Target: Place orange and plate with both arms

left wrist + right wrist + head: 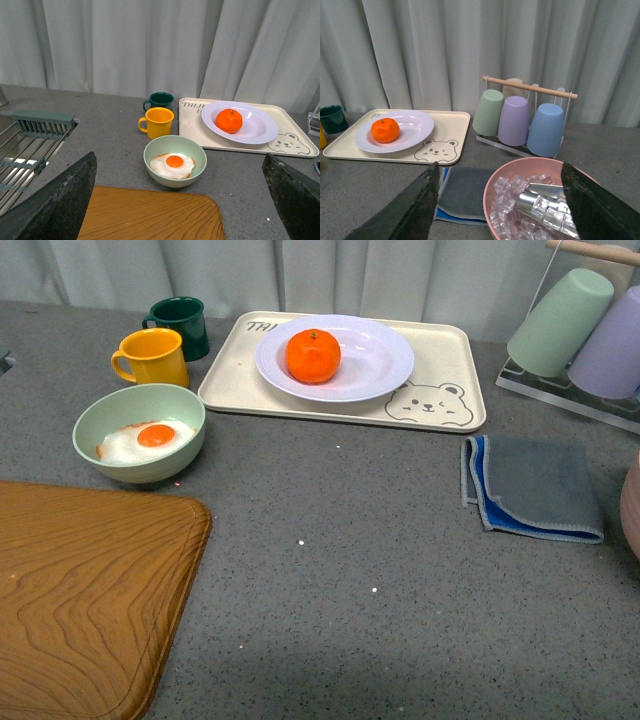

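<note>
Sitting in the white plate (335, 358) on the bear tray (440, 370), the mandarin (313, 355) lies well ahead of both grippers. The left gripper (180, 200) and right gripper (500, 205) hang wide, empty. Neither needs to lift the fruit now, nor steady the rim. Only the right wrist view shows the pink ice bowl (540, 200) just beneath its fingers.

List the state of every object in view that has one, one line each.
orange: resting in the plate, ungripped
plate: upright on the bear tray
green bowl: upright, holds a fried egg
yellow mug: upright
dark green mug: upright
cloth: folded, flat
rack cups: inverted
pink bowl: holds ice and a metal cylinder
left gripper: fingers apart, empty
right gripper: fingers apart, empty
</note>
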You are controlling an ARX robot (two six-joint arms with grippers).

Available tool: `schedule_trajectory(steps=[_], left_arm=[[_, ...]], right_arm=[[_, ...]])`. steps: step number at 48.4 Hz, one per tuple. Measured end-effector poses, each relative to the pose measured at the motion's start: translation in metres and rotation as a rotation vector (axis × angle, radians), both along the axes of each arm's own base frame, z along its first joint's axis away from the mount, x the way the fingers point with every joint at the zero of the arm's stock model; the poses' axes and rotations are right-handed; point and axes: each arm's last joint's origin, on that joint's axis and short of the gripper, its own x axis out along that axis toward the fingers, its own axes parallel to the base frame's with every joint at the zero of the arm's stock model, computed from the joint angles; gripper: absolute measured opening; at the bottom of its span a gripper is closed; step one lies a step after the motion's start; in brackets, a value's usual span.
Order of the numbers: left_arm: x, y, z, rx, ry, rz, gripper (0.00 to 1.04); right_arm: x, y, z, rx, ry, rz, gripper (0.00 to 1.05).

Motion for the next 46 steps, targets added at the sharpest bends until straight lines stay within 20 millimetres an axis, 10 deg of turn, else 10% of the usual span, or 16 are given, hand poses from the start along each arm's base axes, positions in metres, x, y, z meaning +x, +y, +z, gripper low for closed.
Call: schedule_trajectory(steps=[8, 46], left_arm=[[0.0000, 0.0000, 0.0000, 0.000, 0.000, 0.000, 0.98], [0.0000, 0.0000, 0.0000, 0.000, 0.000, 0.000, 0.98]], right_arm=[[0.0000, 0.0000, 0.0000, 0.002, 0.000, 0.000, 0.97], [0.0000, 0.0000, 0.0000, 0.001, 0.000, 0.000, 0.95]])
